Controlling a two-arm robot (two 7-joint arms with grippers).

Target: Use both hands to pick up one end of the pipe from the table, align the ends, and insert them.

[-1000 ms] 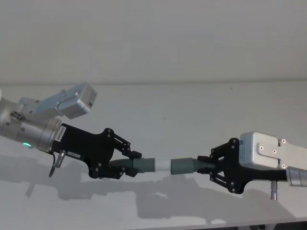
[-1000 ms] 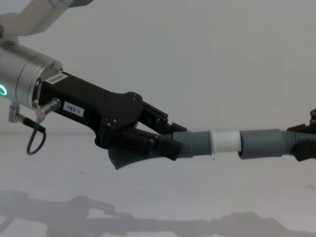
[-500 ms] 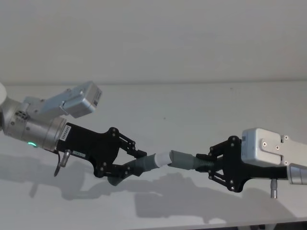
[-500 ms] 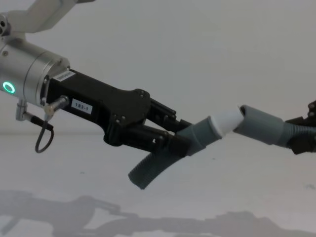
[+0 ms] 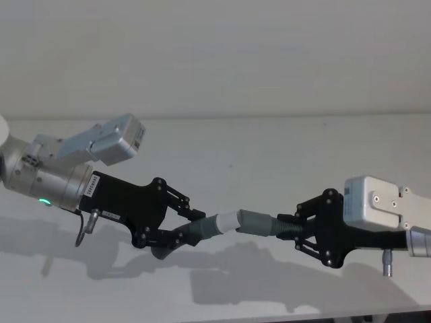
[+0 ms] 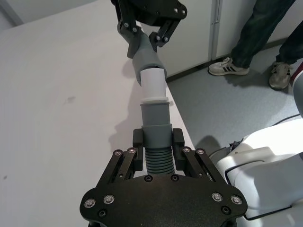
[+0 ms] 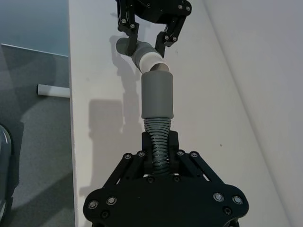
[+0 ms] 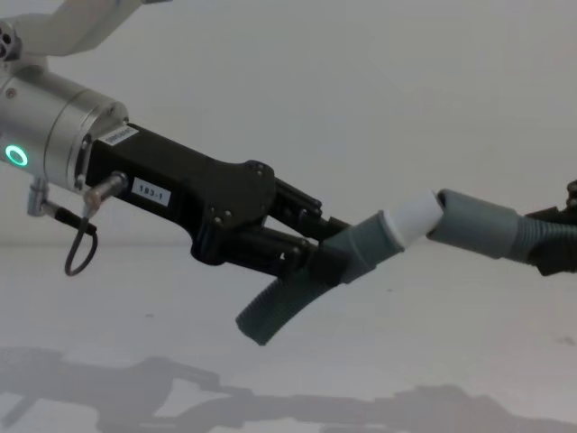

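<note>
Both hose pieces hang in the air over the table (image 5: 283,145). Your left gripper (image 5: 195,225) is closed tight on the curved hose (image 8: 275,314). Your right gripper (image 5: 289,227) is closed tight on the other hose (image 7: 155,135). The white tip (image 5: 227,220) touches the mouth of the cuff (image 5: 254,221), but they meet at a bend, like a little roof. Tilt both hoses until they make one straight line. Then push them together slowly. If you push now, the tip may jam on the rim. You cannot tell if the tip is a bit inside the cuff or just at its edge. In the chest view the right gripper is cut off at the side.
</note>
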